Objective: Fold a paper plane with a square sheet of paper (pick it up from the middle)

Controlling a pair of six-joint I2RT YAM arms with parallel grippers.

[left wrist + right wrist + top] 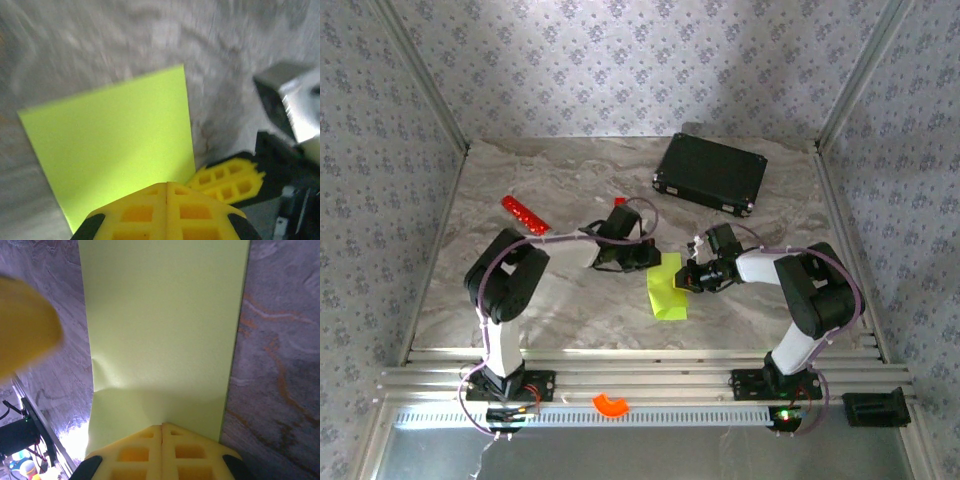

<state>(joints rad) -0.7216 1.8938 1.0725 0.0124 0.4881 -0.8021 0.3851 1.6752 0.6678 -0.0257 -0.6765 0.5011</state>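
The square sheet of paper [666, 290] is lime yellow-green and lies on the marble table as an upright rectangle, not in the shape of a paper plane. My left gripper [653, 256] is shut, its yellow tips [166, 184] over the sheet's [115, 145] far end. My right gripper [686, 281] is shut too, tips [162, 425] down on the sheet's [165, 320] right edge. The paper shows face-on under both and is not between either pair of jaws. A dent marks the paper's edge [96, 371]. The right fingers [227, 182] sit just beside the left ones.
A black case [710, 172] lies at the back right. A red stick [525, 212] and a small red block [619, 201] lie at the back left. An orange ring piece [611, 404] rests on the front rail. Patterned walls close in on three sides.
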